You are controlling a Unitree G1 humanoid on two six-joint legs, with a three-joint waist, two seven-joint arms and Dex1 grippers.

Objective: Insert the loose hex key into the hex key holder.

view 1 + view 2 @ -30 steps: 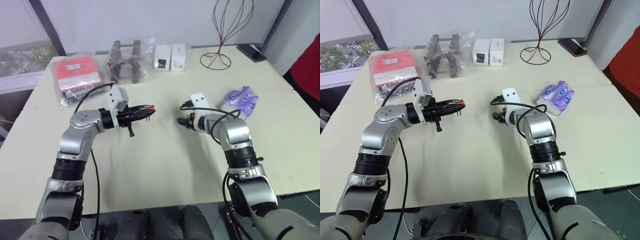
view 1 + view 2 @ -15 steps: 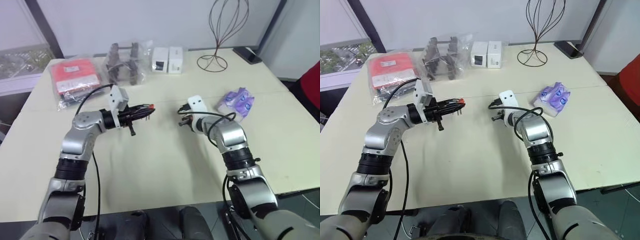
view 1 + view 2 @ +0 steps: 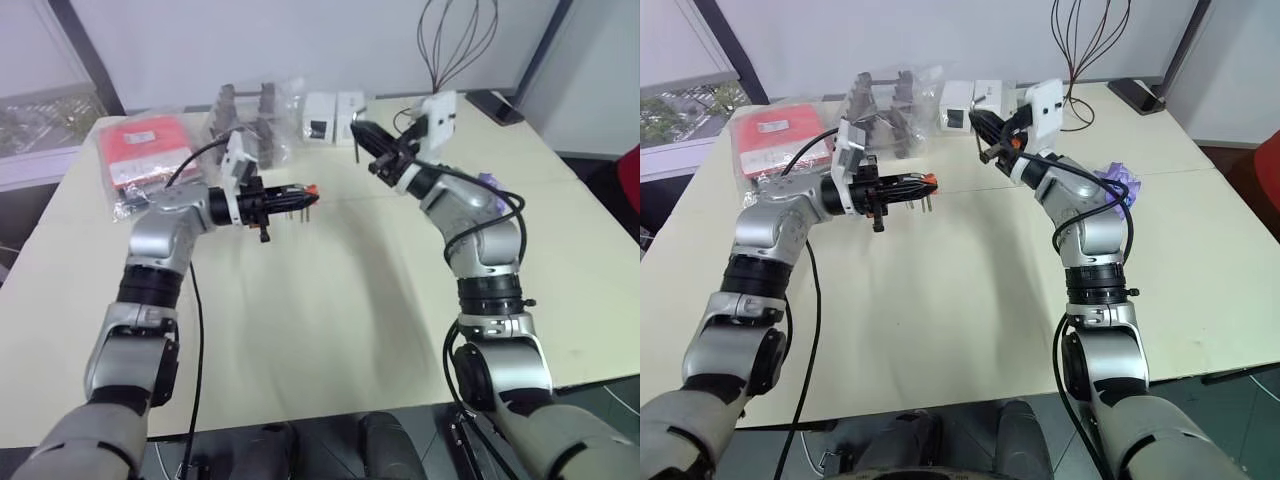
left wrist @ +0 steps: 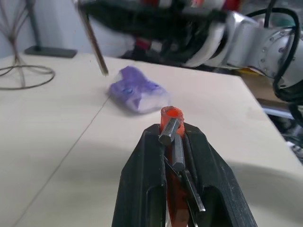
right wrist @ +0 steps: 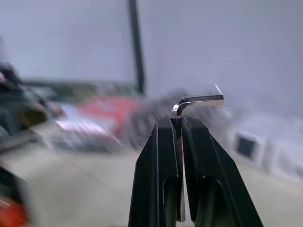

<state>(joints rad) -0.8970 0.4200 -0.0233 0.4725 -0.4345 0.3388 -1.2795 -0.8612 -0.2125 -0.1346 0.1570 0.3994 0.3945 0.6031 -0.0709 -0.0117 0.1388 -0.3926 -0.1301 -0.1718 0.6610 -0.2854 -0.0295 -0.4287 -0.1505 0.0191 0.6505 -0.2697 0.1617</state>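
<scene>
My left gripper point(image 3: 288, 197) points level toward the right and is shut on the hex key holder point(image 4: 169, 118), a small orange-red block whose tip point(image 3: 312, 190) pokes out past the fingers. Thin grey keys lie along the block between the black fingers point(image 4: 147, 161). My right gripper point(image 3: 364, 134) is raised above the table's far middle, aimed toward the left arm. It is shut on the loose hex key point(image 5: 196, 100), whose bent leg sticks out sideways past the fingertips. In the left wrist view that key point(image 4: 97, 52) hangs above and beyond the holder, apart from it.
A red packet point(image 3: 145, 150) in clear plastic lies at the far left, with bagged dark parts point(image 3: 250, 115) and two white boxes point(image 3: 335, 112) beside it. A wire stand point(image 3: 455, 40) rises at the back. The purple tissue pack point(image 4: 135, 90) lies right of centre.
My right gripper has shut on the loose hex key at the table top and lifted it high, swinging up and toward the back. The left gripper with the holder has risen slightly.
</scene>
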